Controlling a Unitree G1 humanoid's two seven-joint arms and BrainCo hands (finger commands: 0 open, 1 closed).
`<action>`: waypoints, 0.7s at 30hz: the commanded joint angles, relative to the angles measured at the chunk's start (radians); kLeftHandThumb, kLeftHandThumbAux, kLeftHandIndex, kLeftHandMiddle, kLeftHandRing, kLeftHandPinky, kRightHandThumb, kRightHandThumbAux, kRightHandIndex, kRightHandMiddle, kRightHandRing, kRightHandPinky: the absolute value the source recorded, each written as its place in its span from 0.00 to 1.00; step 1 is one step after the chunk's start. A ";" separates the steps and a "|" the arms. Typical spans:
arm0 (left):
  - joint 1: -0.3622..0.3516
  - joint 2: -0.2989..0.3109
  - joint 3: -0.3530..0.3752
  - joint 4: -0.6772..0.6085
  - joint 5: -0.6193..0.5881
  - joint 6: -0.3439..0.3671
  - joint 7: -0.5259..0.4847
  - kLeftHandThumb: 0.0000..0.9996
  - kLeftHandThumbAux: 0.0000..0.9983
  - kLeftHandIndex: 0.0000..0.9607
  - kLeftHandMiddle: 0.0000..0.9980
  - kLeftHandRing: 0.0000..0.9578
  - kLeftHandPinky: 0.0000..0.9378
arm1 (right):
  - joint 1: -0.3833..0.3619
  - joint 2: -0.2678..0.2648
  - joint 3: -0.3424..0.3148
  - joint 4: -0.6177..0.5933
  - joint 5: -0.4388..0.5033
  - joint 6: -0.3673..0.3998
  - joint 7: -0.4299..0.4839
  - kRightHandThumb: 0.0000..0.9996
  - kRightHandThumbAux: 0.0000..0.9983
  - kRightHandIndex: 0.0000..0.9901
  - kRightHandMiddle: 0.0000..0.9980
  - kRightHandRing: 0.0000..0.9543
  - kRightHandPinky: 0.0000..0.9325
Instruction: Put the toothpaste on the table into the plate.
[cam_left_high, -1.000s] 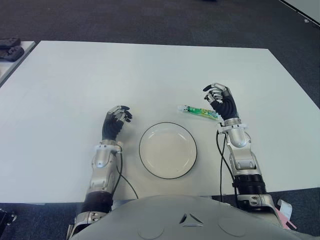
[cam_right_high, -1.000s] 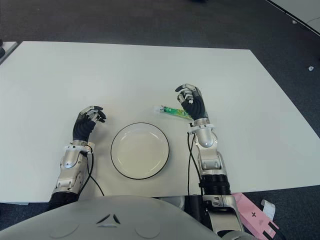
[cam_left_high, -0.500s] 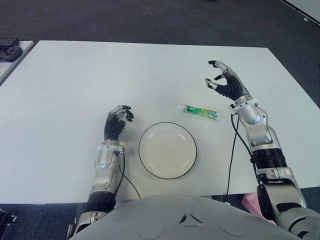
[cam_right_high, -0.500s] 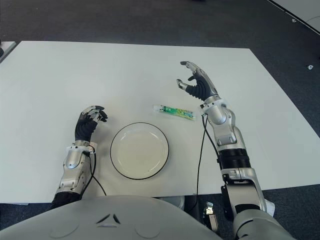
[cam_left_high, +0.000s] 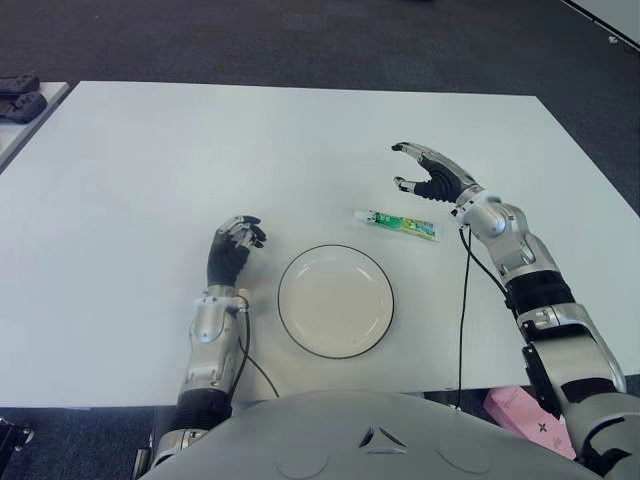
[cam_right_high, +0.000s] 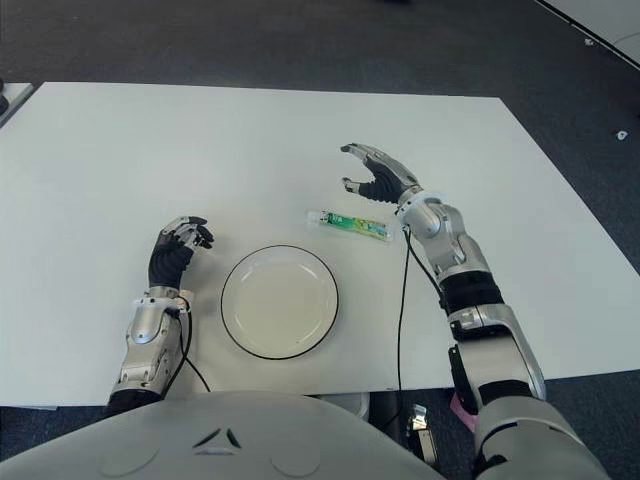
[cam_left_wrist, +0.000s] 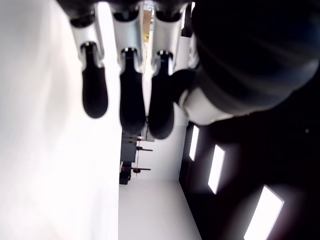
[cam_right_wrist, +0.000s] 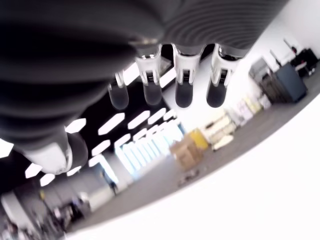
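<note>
Lying beside empty plate (cam_left_high: 335, 300): toothpaste (cam_left_high: 397, 222), right hand (cam_left_high: 428, 175) above.

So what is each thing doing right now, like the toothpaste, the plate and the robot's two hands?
toothpaste: lying flat on the table, not held, outside the plate.
plate: empty, upright on the table.
right hand: open, fingers spread, above the table just beyond the toothpaste, holding nothing.
left hand: curled shut, left of the plate, holding nothing.

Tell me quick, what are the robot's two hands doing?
Left hand: shut, fingers curled, holding nothing.
Right hand: open, above the toothpaste, holding nothing.
</note>
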 joint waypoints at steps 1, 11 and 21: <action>0.014 -0.002 -0.002 0.002 -0.005 -0.009 -0.004 0.70 0.72 0.45 0.56 0.56 0.55 | -0.028 0.000 0.063 0.085 -0.059 -0.041 -0.018 0.48 0.43 0.00 0.00 0.00 0.01; 0.023 -0.004 -0.001 0.003 -0.004 -0.032 -0.005 0.70 0.72 0.45 0.56 0.56 0.55 | -0.103 0.018 0.172 0.325 -0.136 -0.144 -0.085 0.45 0.35 0.00 0.00 0.00 0.00; 0.030 -0.009 -0.002 0.005 0.002 -0.039 0.005 0.70 0.72 0.45 0.56 0.57 0.56 | -0.161 0.008 0.254 0.439 -0.195 -0.209 -0.109 0.48 0.31 0.00 0.00 0.00 0.00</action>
